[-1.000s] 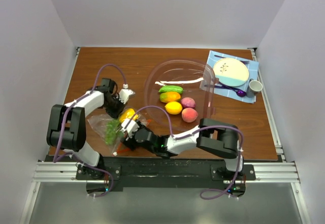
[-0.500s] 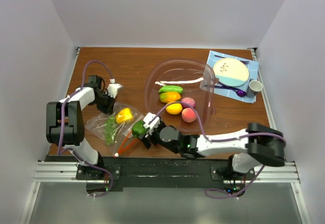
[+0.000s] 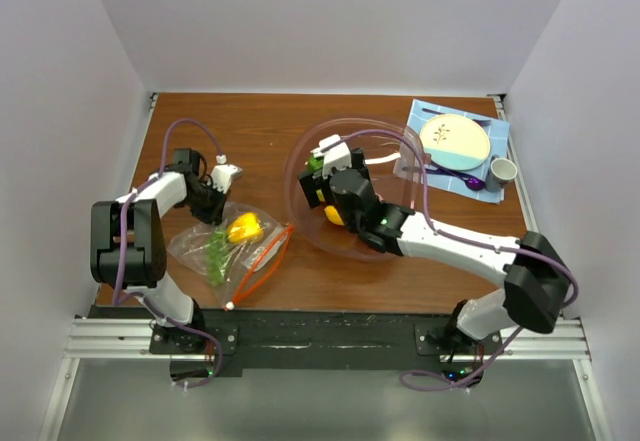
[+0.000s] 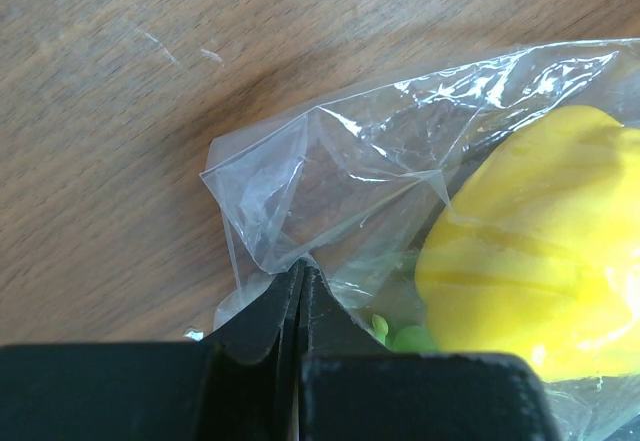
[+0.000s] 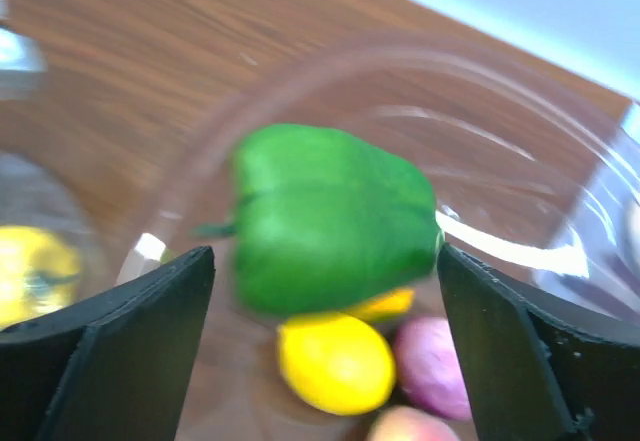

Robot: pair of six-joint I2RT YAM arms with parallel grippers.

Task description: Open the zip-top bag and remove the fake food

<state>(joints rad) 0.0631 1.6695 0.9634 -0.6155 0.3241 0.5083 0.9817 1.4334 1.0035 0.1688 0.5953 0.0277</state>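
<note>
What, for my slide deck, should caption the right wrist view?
Open right gripper framing a green pepper above the clear bowl.

From the table's (image 3: 260, 131) centre, we find the zip-top bag (image 3: 225, 246) at 8 o'clock, a pepper (image 3: 245, 228) inside it and the left gripper (image 3: 212, 201) pinching its 11 o'clock corner. The bowl (image 3: 400, 141) sits just toward 3 o'clock with fruit (image 5: 335, 361) in it. The right gripper (image 3: 315, 166) hangs over its 10 o'clock side, a second pepper (image 5: 330, 216) between the spread fingers. A plate (image 3: 455, 139) lies at 2 o'clock.

My right fingers (image 5: 100, 341) are black. Green pepper (image 5: 330, 216), yellow lemon (image 5: 335, 361), pinkish-purple fruit (image 5: 430, 366). Clear bag (image 4: 330, 161), orange-red zip (image 3: 262, 261), ribbed yellow pepper (image 4: 530, 261); table (image 4: 120, 81) brown wood-grain.
</note>
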